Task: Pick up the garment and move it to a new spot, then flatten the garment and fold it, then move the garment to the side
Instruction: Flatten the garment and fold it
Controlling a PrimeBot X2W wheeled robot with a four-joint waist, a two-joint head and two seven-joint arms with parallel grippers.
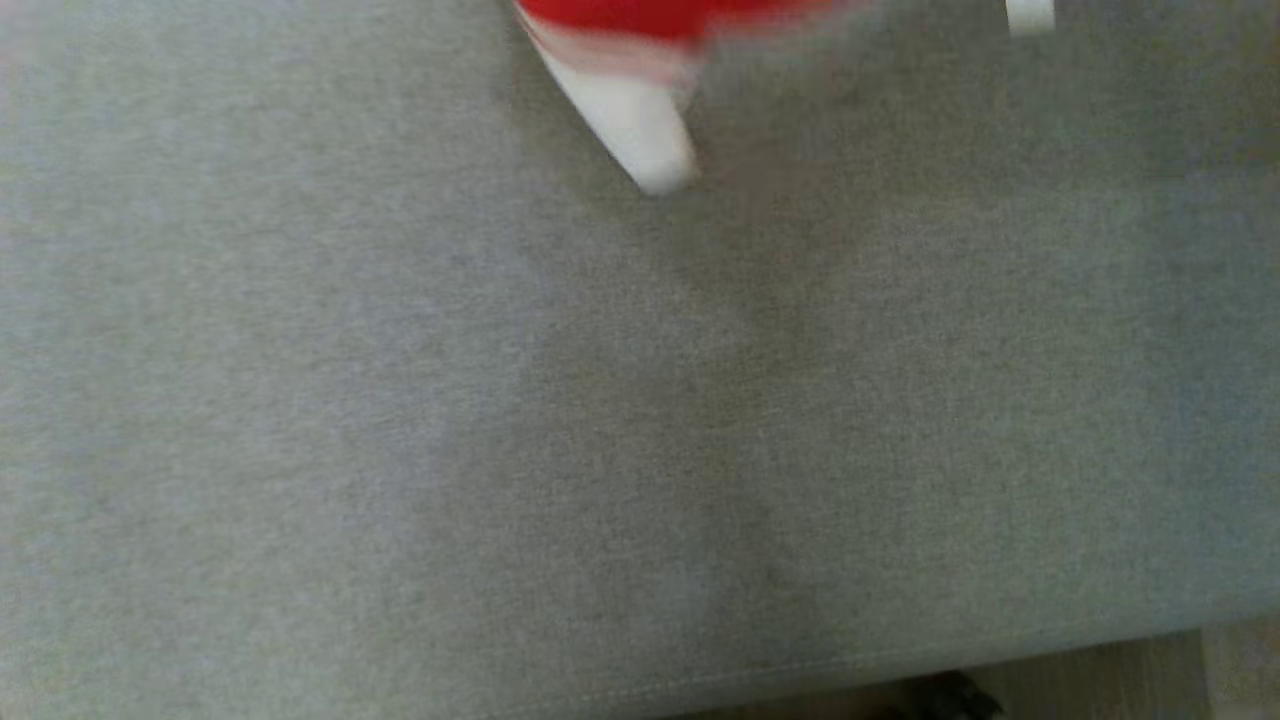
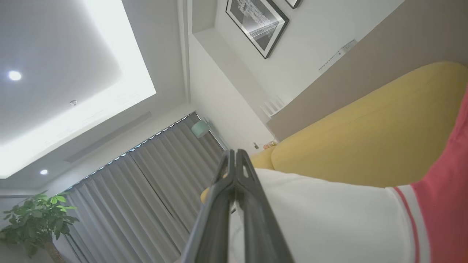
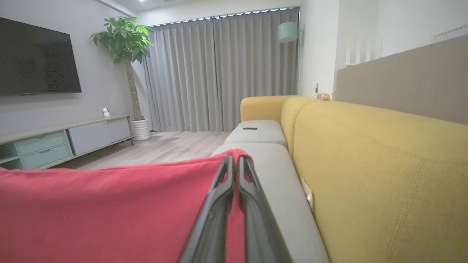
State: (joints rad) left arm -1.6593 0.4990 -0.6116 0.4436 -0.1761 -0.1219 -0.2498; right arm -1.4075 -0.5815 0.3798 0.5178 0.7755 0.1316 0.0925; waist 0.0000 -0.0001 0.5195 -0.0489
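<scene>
The grey sofa seat (image 1: pixel 400 400) takes up the head view, bare and flat from its near edge to the top of the frame. The yellow backrest (image 3: pixel 384 164) runs along its far side.

The garment (image 1: pixel 630 110), red with a white striped sleeve, is off the seat. In the head view a blurred white tip hangs down at the top edge, beyond most of the open cushion.

It is held at 2 places. The right gripper (image 3: pixel 236 159) is pressed together on a peak of red cloth. The left gripper (image 2: pixel 234 153) is also closed and seems to pinch the white sleeve, though the contact is partly hidden.

The cloth's long axis likely runs from one gripper to the other, roughly along the backrest. Neither arm looks nearer, so laying it down probably needs both to lower together toward the robot, onto the bare cushion.
</scene>
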